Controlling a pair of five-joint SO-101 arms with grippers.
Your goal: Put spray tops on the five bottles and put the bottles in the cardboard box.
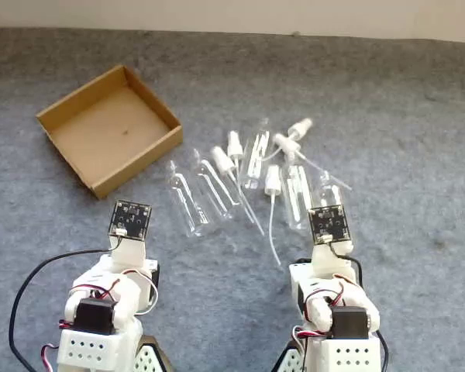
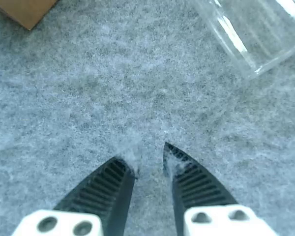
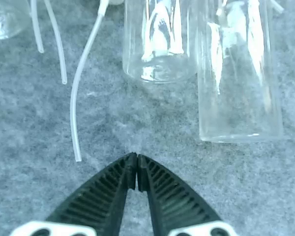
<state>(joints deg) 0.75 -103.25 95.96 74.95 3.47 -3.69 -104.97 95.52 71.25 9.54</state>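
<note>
Bottles (image 3: pixel 238 73) lie right of the box (image 1: pixel 139 167), bases just ahead of your right fingers (image 3: pixel 110 191) (pressed together), long axes running straight away, so that arm's nearer than your slightly spread left fingers (image 2: pixel 108 184).

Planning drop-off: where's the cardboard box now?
High view: the cardboard box lies on the grey carpet, far left, just left of the clear bottles.

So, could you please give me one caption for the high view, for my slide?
Five uncapped bottles and loose spray tops lie on grey carpet beside the cardboard box, before two arms.
</note>
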